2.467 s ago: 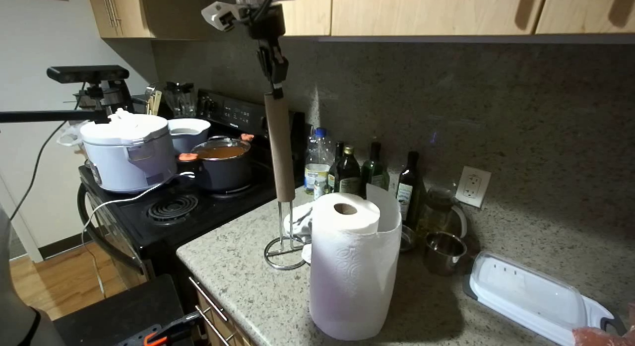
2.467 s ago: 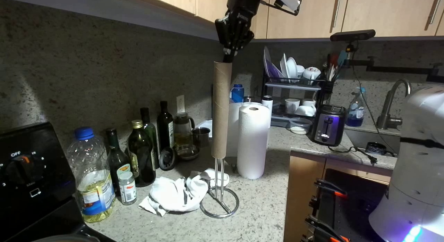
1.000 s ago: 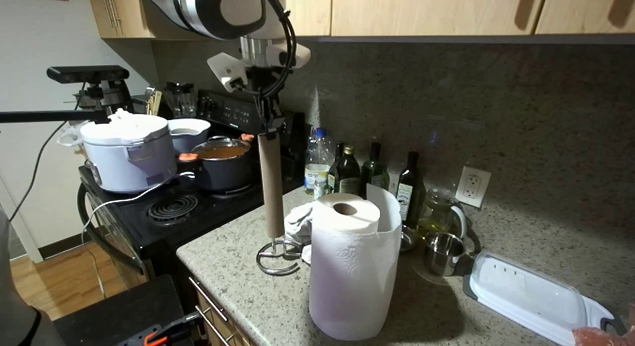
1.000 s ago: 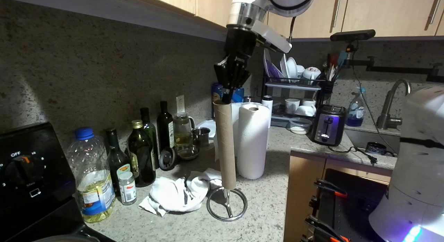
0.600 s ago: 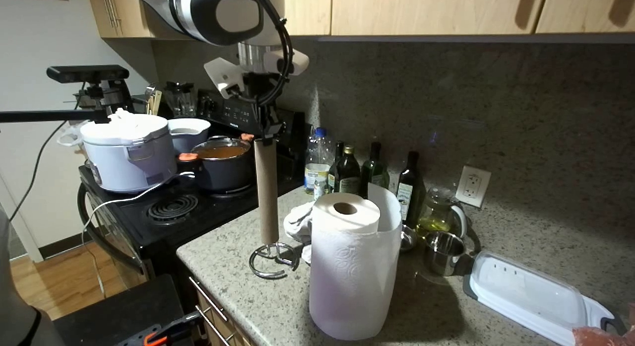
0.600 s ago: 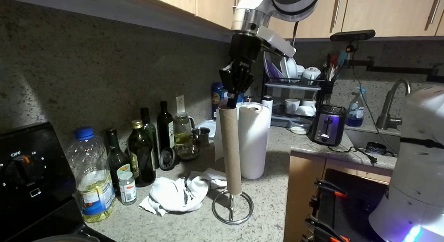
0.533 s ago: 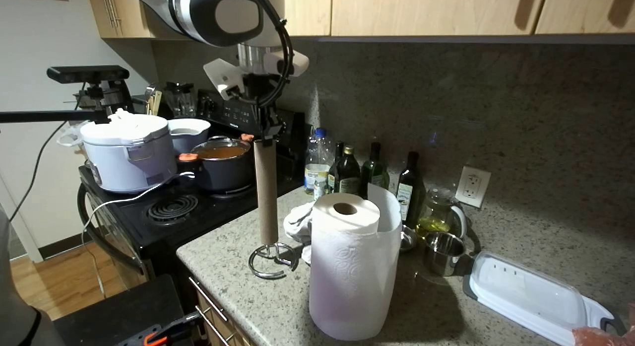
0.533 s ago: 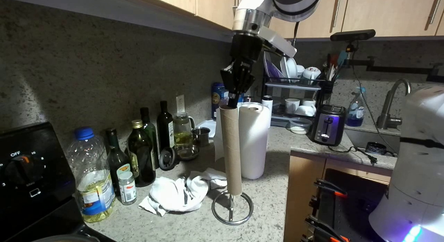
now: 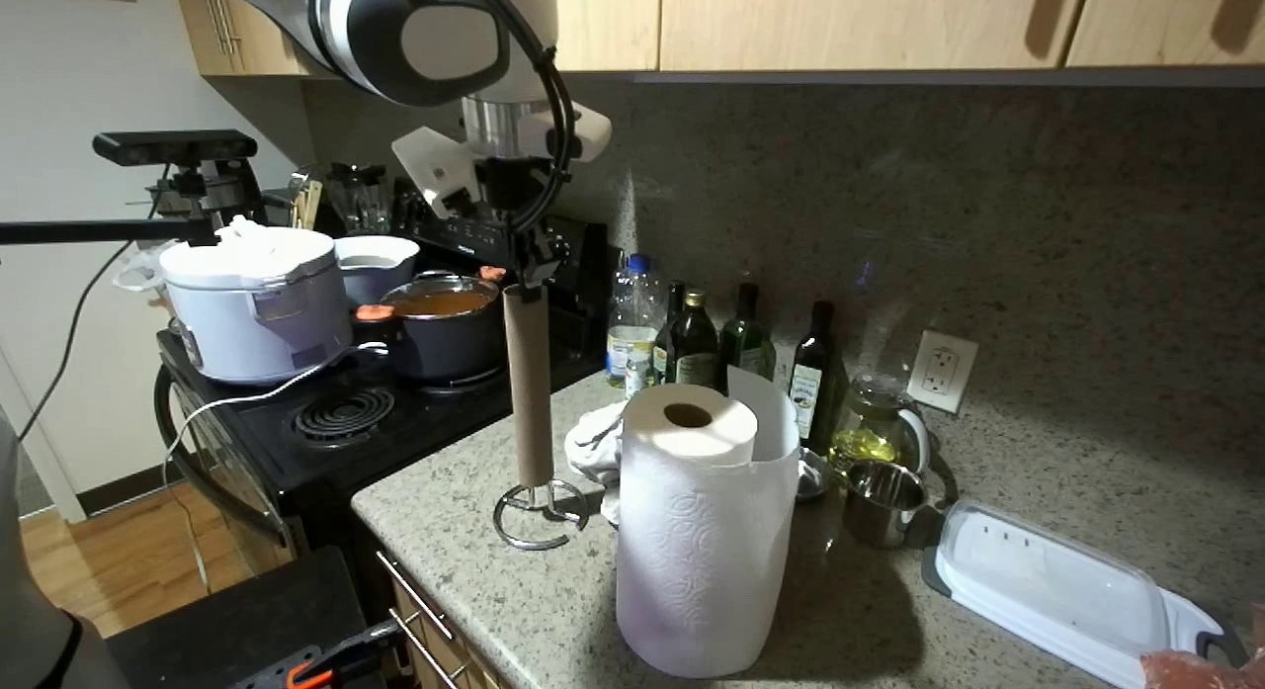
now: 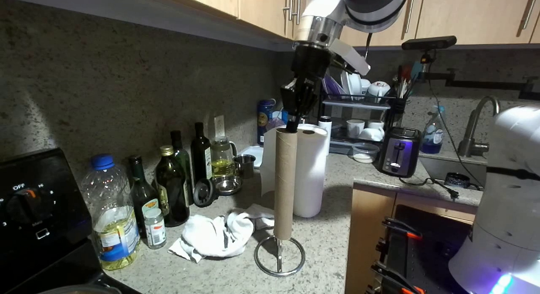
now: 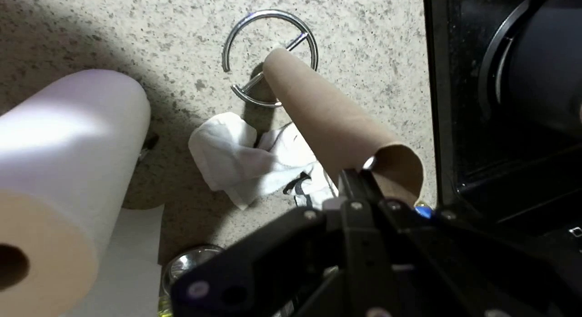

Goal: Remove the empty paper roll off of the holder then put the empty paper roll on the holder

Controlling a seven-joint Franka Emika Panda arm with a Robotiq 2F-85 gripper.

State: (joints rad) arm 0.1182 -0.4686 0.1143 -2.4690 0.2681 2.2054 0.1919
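Observation:
The empty paper roll [image 9: 529,387], a slim brown cardboard tube, stands nearly upright around the post of the holder [image 9: 530,545]. It also shows in an exterior view [image 10: 285,184] and in the wrist view [image 11: 332,112]. The holder's ring base [image 10: 300,260] [image 11: 231,39] rests on the counter. A short bit of the post shows below the tube, so its lower end is a little above the base. The rest of the post is hidden inside. My gripper [image 10: 292,127] [image 11: 361,173] is shut on the tube's top rim, the wall pinched between its fingertips.
A fat white paper towel roll [image 9: 692,560] stands close beside the holder. A crumpled white cloth [image 10: 217,237] lies beside the ring. Several bottles [image 10: 172,186] stand along the wall. The stove [image 9: 341,452] borders the counter. Upper cabinets [image 9: 860,22] hang above.
Since 2.5 s ago my gripper has moved down and slid the tube lower over the post. The ring base has shifted slightly. In the last half second the tube has straightened from a slight lean.

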